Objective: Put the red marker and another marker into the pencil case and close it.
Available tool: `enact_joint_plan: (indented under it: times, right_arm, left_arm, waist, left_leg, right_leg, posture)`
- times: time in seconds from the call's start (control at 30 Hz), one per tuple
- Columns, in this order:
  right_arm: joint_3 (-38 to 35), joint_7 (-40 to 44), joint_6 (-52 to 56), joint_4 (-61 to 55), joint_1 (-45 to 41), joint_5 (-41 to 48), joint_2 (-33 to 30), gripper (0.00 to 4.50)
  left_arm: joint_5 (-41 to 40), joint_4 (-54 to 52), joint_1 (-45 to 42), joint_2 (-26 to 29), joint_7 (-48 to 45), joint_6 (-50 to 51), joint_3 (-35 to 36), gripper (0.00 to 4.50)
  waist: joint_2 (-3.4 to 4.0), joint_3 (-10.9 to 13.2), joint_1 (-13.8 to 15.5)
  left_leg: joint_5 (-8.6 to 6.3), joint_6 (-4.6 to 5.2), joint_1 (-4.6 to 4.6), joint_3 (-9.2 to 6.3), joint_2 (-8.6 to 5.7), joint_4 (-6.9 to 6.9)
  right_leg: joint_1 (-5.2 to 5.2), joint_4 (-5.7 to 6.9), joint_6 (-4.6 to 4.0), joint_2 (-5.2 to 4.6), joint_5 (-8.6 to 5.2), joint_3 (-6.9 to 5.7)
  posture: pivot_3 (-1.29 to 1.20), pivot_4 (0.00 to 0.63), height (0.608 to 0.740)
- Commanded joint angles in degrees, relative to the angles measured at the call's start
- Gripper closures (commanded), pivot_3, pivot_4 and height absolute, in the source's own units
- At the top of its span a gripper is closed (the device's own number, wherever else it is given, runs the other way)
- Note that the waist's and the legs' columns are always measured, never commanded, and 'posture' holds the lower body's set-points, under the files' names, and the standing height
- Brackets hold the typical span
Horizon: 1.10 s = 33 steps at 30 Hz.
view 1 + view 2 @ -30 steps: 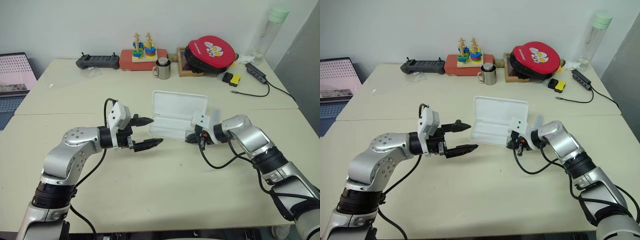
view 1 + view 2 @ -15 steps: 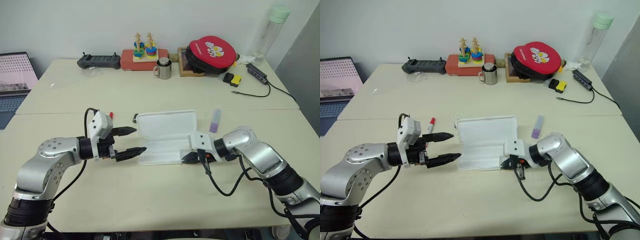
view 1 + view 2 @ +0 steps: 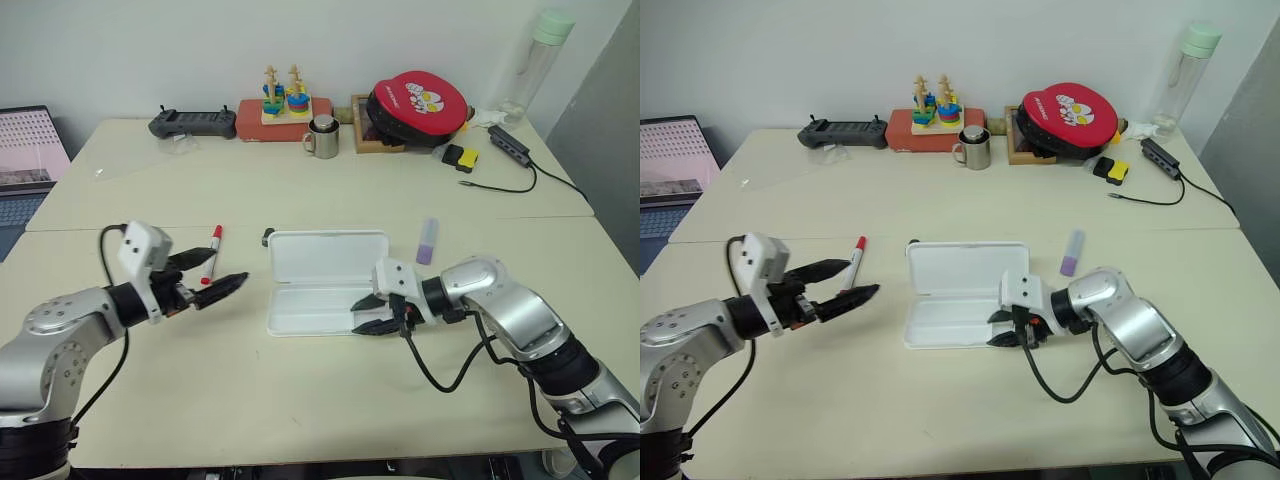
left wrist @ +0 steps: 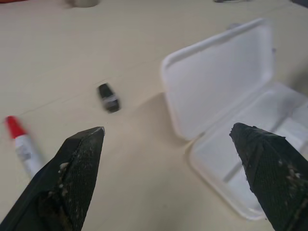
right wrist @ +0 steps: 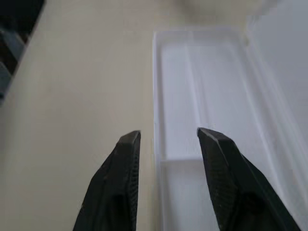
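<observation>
With my left fingers [image 3: 207, 278] spread wide and nothing between them, I read this as the start of the pickup: they hang well above the tabletop [image 3: 300, 400] beside the red marker [image 3: 211, 248], pointing toward the case. My right fingers [image 3: 364, 313] are parted around the near right end of the pencil case [image 3: 325, 280], one tip above the tray's rim and one below it; in the right wrist view the rim runs up between them, and I cannot tell whether they touch it. The case lies open and flat near the middle of the tabletop, the lid laid back toward the far edge and the divided tray toward me, both empty, so neither marker is in yet. My judgement is that the next move belongs to the left arm: swing the fingers over the marker's barrel, line them across it, come down and close. It is slim and round, so I expect it to roll if I nudge it off centre. It lies to the left of the case, red cap toward the far edge, white barrel toward me. The lilac marker [image 3: 427, 241] lies to the right of the lid, apart from it. A tiny black object [image 4: 109, 97] sits by the lid's far left corner.
</observation>
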Motion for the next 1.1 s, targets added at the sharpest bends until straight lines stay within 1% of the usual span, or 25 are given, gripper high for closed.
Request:
enact_joint_plan:
  times: [0.03, 0.07, 0.1, 0.17, 0.27, 0.37, 0.47, 0.63, 0.7, 0.73, 0.77, 0.8, 0.83, 0.87, 0.97, 1.03, 1.1]
  right_arm:
    - [-8.57, -3.88, 3.59, -1.40, -5.10, 7.38, 3.85, 1.52]
    - [-9.67, -5.10, 4.02, -0.62, -6.17, 7.87, 4.63, 1.25]
    - [-10.20, -6.29, 4.09, 0.22, -7.12, 7.61, 5.10, 1.07]
    - [-10.71, -8.44, 3.69, 1.68, -8.58, 7.01, 5.91, 0.61]
    - [-10.59, -10.37, 3.31, 2.15, -9.24, 6.84, 6.54, 0.01]
    - [-10.31, -11.88, 3.05, 1.53, -9.30, 6.93, 6.85, 0.01]
    - [-10.66, -13.33, 3.37, 0.63, -9.46, 7.41, 7.12, 0.01]
    - [-10.89, -14.77, 3.81, -0.64, -9.32, 8.16, 6.93, 0.01]
    - [-11.01, -15.12, 4.01, -1.12, -9.16, 8.48, 6.69, 0.00]
    - [-11.05, -15.21, 4.06, -1.25, -9.13, 8.57, 6.60, 0.00]
    - [-11.12, -15.25, 4.13, -1.35, -9.12, 8.72, 6.44, 0.00]
    - [-11.21, -15.25, 4.16, -1.43, -9.11, 8.88, 6.27, 0.00]
    - [-11.29, -15.26, 4.18, -1.48, -9.11, 9.08, 6.08, 0.00]
    - [-11.29, -15.34, 4.15, -1.44, -9.19, 9.25, 5.94, 0.00]
    - [-11.41, -15.60, 3.88, -0.97, -9.62, 9.75, 5.70, 0.00]
    - [-11.51, -15.63, 3.72, -0.71, -9.88, 10.01, 5.63, 0.00]
    - [-11.62, -15.64, 3.56, -0.42, -10.16, 10.17, 5.72, 0.00]
  left_arm:
    - [2.68, 2.80, -0.62, -1.42, 7.08, -0.93, 4.18, 0.00]
    - [4.03, 3.88, -0.98, -1.87, 9.18, -0.99, 3.81, 0.00]
    - [5.55, 4.75, -1.31, -2.30, 11.13, -0.66, 2.62, 0.00]
    - [9.30, 6.97, -2.49, -3.27, 14.91, 0.40, -1.61, 0.00]
    - [11.90, 9.30, -4.88, -4.96, 17.64, 2.84, -6.38, 0.00]
    - [13.82, 12.29, -7.51, -5.93, 18.56, 3.18, -9.22, 0.00]
    - [14.51, 14.64, -10.34, -6.55, 17.21, 1.92, -11.55, 0.00]
    - [15.82, 18.99, -13.76, -7.28, 18.05, 3.87, -12.93, 0.00]
    - [16.20, 20.37, -14.77, -7.61, 19.16, 6.02, -13.07, 0.38]
    - [16.25, 20.62, -15.00, -7.71, 19.44, 6.77, -13.09, 0.41]
    - [16.43, 20.77, -15.06, -7.82, 19.59, 6.96, -13.22, 0.76]
    - [16.55, 20.81, -15.02, -7.92, 19.60, 6.84, -13.34, 0.86]
    - [16.68, 20.81, -15.01, -8.09, 19.61, 6.62, -13.30, 1.16]
    - [16.80, 20.85, -15.03, -8.20, 19.57, 6.49, -13.24, 1.34]
    - [16.96, 20.65, -14.83, -8.46, 19.29, 5.87, -13.23, 1.82]
    - [17.24, 20.79, -14.75, -8.57, 19.37, 5.55, -13.23, 2.06]
    - [17.70, 21.55, -14.93, -8.83, 19.94, 4.96, -12.93, 2.44]
  waist:
    - [0.00, 0.00, 0.01]
    - [0.00, 0.00, 0.01]
    - [0.00, -0.01, 0.06]
    - [-0.03, -0.03, 0.21]
    - [-0.05, -0.03, 0.36]
    - [-0.07, -0.04, 0.08]
    - [-0.06, -0.04, -0.14]
    - [-0.07, -0.05, -0.24]
    - [-0.06, -0.05, -0.23]
    - [-0.06, -0.05, -0.24]
    - [-0.06, -0.05, -0.23]
    - [-0.06, -0.06, -0.23]
    - [-0.06, -0.06, -0.23]
    - [-0.06, -0.06, -0.23]
    - [-0.07, -0.06, -0.22]
    - [-0.07, -0.06, -0.20]
    - [-0.07, -0.06, -0.19]
  left_leg:
    - [0.00, 0.00, 0.00, 0.00, -0.01, 0.00]
    - [0.00, 0.00, 0.01, 0.01, -0.02, 0.00]
    - [0.00, 0.00, 0.02, 0.00, -0.01, 0.00]
    - [0.00, 0.00, 0.03, -0.06, -0.03, 0.00]
    - [0.00, 0.00, 0.03, -0.06, -0.08, 0.01]
    - [0.00, 0.00, 0.01, -0.05, -0.09, 0.02]
    - [0.00, 0.00, 0.02, -0.03, -0.06, 0.00]
    - [0.00, 0.00, 0.02, 0.03, -0.06, 0.01]
    - [0.00, 0.00, 0.03, 0.01, -0.07, 0.01]
    - [0.00, 0.00, 0.03, 0.02, -0.06, 0.01]
    - [0.00, 0.00, 0.03, 0.03, -0.07, 0.02]
    - [0.00, 0.00, 0.03, 0.03, -0.08, 0.02]
    - [0.00, 0.00, 0.05, 0.04, -0.07, 0.02]
    - [0.00, 0.00, 0.05, 0.04, -0.07, 0.02]
    - [0.00, 0.00, 0.05, 0.04, -0.08, 0.02]
    - [0.00, 0.00, 0.05, 0.04, -0.08, 0.02]
    - [0.00, 0.00, 0.05, 0.04, -0.07, 0.02]
  right_leg:
    - [0.00, 0.00, 0.00, 0.00, 0.00, 0.00]
    - [0.00, 0.00, 0.00, 0.00, 0.00, -0.01]
    - [0.01, 0.01, 0.00, 0.00, 0.00, -0.01]
    - [0.03, 0.02, 0.00, 0.00, 0.00, -0.03]
    - [0.05, 0.03, 0.00, -0.03, 0.00, -0.05]
    - [0.01, 0.07, 0.00, -0.04, 0.00, -0.04]
    - [-0.03, 0.10, 0.00, -0.03, 0.00, -0.04]
    - [-0.05, 0.11, 0.00, -0.03, 0.00, -0.05]
    - [-0.05, 0.12, 0.00, -0.03, 0.00, -0.06]
    - [-0.06, 0.12, 0.00, -0.03, 0.00, -0.06]
    - [-0.05, 0.14, 0.00, -0.03, 0.00, -0.05]
    - [-0.05, 0.14, 0.00, -0.03, 0.00, -0.05]
    - [-0.05, 0.14, 0.00, -0.03, 0.00, -0.05]
    - [-0.05, 0.14, 0.00, -0.03, 0.00, -0.05]
    - [-0.05, 0.14, 0.00, -0.03, 0.00, -0.05]
    - [-0.05, 0.14, 0.00, -0.03, 0.00, -0.04]
    - [-0.04, 0.14, 0.00, -0.03, 0.00, -0.04]
  posture:
    - [0.00, 0.150, 0.740]
    - [0.00, 0.150, 0.740]
    - [0.00, 0.150, 0.740]
    - [0.00, 0.150, 0.740]
    - [0.00, 0.150, 0.740]
    - [0.00, 0.150, 0.740]
    - [0.00, 0.150, 0.740]
    - [0.00, 0.150, 0.740]
    - [0.00, 0.150, 0.740]
    - [0.00, 0.150, 0.740]
    - [0.00, 0.150, 0.740]
    - [0.00, 0.150, 0.740]
    - [0.00, 0.150, 0.740]
    - [0.00, 0.150, 0.740]
    - [0.00, 0.150, 0.740]
    - [0.00, 0.150, 0.740]
    - [0.00, 0.150, 0.740]
